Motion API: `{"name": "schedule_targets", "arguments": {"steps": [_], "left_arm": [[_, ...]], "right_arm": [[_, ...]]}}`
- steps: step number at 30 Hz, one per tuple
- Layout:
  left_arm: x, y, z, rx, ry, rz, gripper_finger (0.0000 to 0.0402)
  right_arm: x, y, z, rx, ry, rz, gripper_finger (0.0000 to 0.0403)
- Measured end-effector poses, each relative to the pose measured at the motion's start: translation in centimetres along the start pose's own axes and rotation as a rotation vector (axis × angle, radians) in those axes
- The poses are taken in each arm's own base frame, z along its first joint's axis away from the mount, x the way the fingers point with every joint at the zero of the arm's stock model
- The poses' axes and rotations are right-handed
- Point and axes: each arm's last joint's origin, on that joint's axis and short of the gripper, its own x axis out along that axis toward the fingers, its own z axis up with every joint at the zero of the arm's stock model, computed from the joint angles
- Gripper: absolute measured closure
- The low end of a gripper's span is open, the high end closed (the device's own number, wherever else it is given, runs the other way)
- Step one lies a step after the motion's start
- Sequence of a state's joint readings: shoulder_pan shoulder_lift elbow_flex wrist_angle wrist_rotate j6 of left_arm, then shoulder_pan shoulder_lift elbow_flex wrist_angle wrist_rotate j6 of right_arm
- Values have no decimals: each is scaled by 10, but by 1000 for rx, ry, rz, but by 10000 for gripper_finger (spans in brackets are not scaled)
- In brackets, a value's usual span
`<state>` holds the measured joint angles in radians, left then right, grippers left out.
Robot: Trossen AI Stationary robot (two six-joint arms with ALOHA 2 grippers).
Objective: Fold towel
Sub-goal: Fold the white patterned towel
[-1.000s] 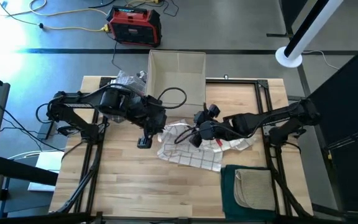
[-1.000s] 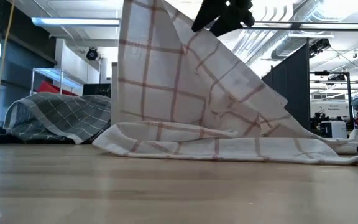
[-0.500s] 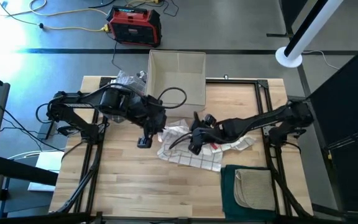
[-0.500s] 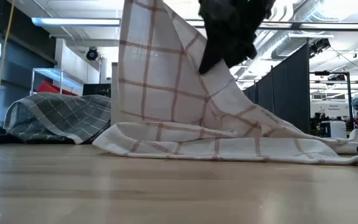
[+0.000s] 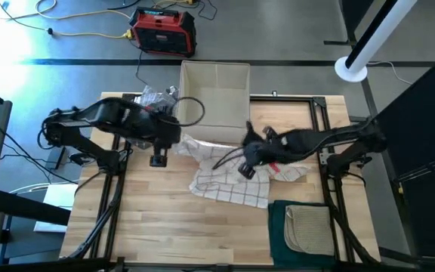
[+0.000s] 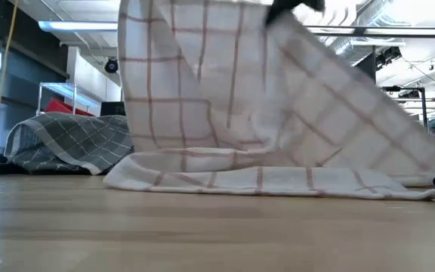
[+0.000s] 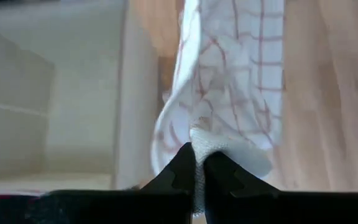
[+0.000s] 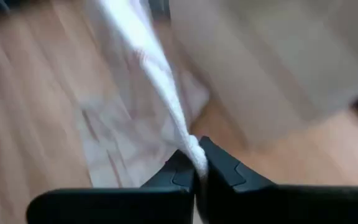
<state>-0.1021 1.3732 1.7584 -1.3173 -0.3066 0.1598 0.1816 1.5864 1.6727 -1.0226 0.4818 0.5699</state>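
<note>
Holding a white towel (image 5: 229, 177) with thin red check lines, both arms have it lifted off the middle of the wooden table (image 5: 165, 234); its lower part drapes onto the boards.

Left gripper (image 7: 197, 167): fingers pinched tight on a bunched edge of the cloth, no gap showing. Right gripper (image 8: 194, 163): same, clamped on a rolled, cord-like edge. In the high view the left gripper (image 5: 159, 155) sits toward the table's left, the right gripper (image 5: 248, 168) near the middle.

Key relation for you: the held top edge runs left to right between the two grippers, long axis across the table, and the hanging sheet falls toward the near edge. The low view shows it as a broad curtain, sagging and sloping down on the right side, so that edge does not look evenly taut.

Cloth is thin woven cotton by the look, soft, creasing freely; expect it to slump and not hold a line.

Nearby: an open cardboard box (image 5: 214, 94) just behind, a folded green and tan towel stack (image 5: 302, 227) at the near right corner.
</note>
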Motion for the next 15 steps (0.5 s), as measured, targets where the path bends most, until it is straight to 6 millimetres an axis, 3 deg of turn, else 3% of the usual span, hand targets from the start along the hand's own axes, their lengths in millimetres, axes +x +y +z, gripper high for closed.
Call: {"name": "schedule_targets", "arguments": {"steps": [3, 7, 11, 15], "left_arm": [[-7, 7, -1, 29, -39, 87, 401], [-9, 15, -4, -3, -33, 155, 401], [-6, 16, -5, -34, -27, 121, 401], [-5, 15, -4, -7, -29, 106, 401]], "right_arm": [[-25, -4, 25, -10, -121, -9, 402], [-46, -11, 37, -16, -180, -57, 402], [-45, -16, 27, 17, -83, -80, 402], [-31, -10, -1, 56, 120, -67, 403]]}}
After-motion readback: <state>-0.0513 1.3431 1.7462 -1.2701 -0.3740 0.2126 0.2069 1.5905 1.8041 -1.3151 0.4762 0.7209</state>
